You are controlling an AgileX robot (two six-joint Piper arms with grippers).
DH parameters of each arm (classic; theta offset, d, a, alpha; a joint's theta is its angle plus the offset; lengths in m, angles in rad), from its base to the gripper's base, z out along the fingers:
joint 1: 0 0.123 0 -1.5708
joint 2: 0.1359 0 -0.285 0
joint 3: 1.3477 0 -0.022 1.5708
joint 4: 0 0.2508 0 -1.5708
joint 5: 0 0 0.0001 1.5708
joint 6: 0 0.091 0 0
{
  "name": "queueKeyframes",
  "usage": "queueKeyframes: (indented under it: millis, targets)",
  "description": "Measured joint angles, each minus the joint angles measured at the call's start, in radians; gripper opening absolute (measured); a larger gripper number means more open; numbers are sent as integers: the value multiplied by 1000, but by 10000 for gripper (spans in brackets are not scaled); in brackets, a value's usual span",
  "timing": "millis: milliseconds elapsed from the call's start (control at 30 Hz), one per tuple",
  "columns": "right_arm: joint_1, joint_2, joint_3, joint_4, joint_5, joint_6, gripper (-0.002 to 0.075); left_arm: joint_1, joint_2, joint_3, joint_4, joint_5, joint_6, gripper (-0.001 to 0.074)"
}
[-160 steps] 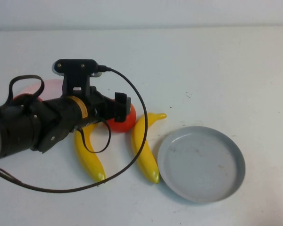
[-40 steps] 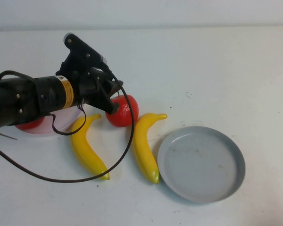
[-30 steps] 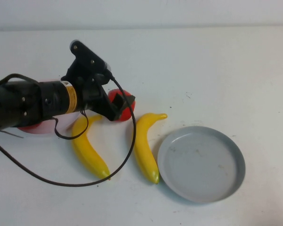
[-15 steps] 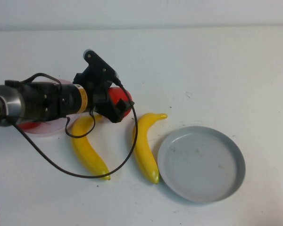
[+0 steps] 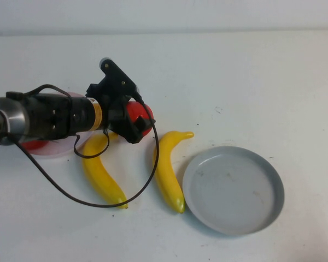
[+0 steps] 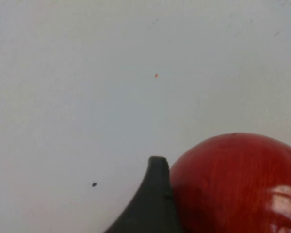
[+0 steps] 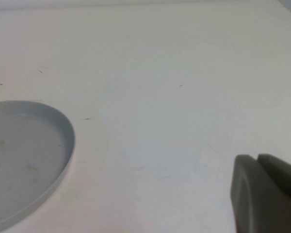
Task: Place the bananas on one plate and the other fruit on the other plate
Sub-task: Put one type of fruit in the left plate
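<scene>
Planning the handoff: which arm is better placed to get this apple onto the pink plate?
Left. Its claw is already at the apple, with the pink plate just beside it. The right claw sits off by the grey plate.

White table surface (image 7: 150, 63) fills most of the right wrist view, marked by a few faint scuffs and specks. The grey plate (image 7: 63, 160) enters at one edge — only a curved portion of its raised rim and a part of its shallow interior are visible, the interior showing small dull smudges. The right gripper (image 7: 262, 194) appears in the opposite lower corner as two grey fingertips (image 7: 247, 194) standing side by side with just a thin seam between them — held off to the side of the plate, well apart from its rim.
</scene>
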Motion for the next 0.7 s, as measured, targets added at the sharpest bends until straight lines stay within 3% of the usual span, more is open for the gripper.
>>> queueKeyframes:
  millis: [67, 700]
  targets:
    - [0, 0, 0, 0, 0, 0, -18, 0, 0, 0, 2, 2, 0, 589]
    - [0, 0, 0, 0, 0, 0, -18, 0, -161, 6, -13, 72, -55, 590]
